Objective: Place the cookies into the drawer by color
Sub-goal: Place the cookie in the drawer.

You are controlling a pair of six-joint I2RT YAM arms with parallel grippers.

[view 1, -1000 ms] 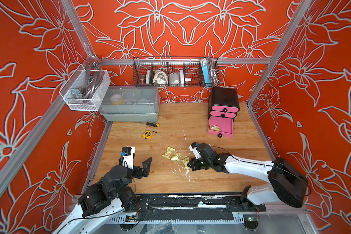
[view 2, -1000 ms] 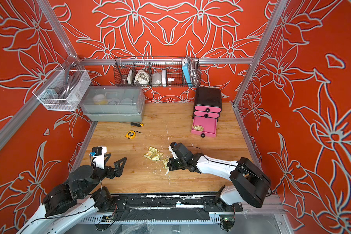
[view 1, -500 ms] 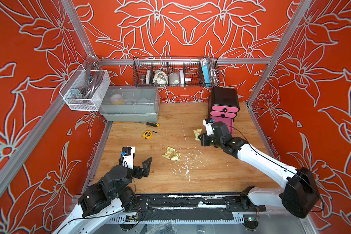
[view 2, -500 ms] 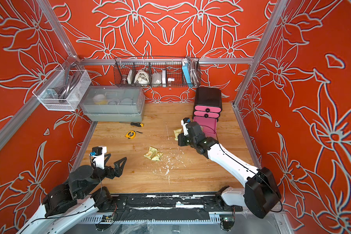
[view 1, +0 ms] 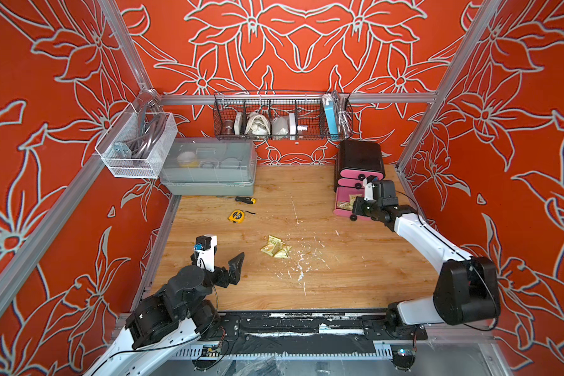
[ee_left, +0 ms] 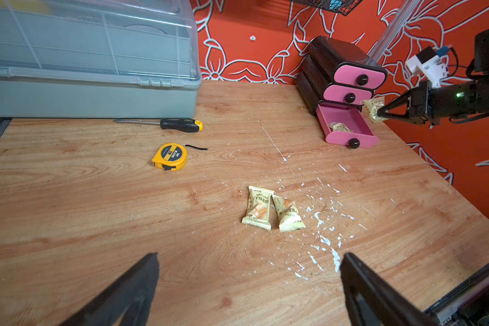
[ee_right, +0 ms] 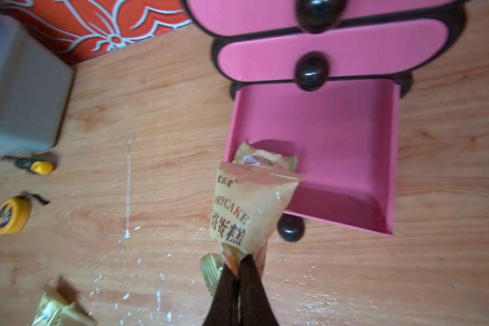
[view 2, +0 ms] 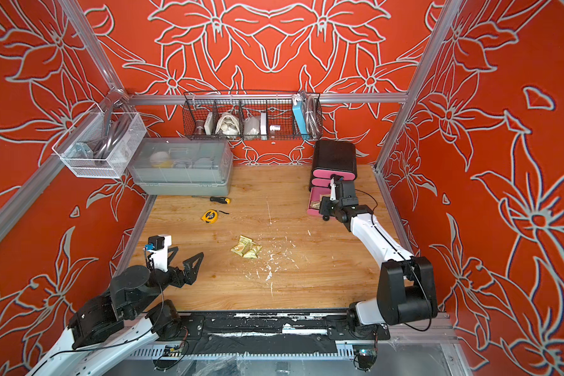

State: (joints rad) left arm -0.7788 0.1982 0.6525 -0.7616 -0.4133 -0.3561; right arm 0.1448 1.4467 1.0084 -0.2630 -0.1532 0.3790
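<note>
The right gripper [ee_right: 237, 265] has just brought a pale yellow crinkly cookie packet [ee_right: 246, 209] to the open pink bottom drawer [ee_right: 350, 135], jaws squeezed tight on it. Two more packets [ee_left: 271, 210] wait on the table. The left gripper [ee_left: 250, 256] gapes wide, empty.

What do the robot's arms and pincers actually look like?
The left arm and right arm are white tubes linked by bulky black joints. The left gripper and right gripper each have two black triangular fingers, with a small white camera block behind. Thin black cables loop along both arms; the right one shows small green lights.
</note>
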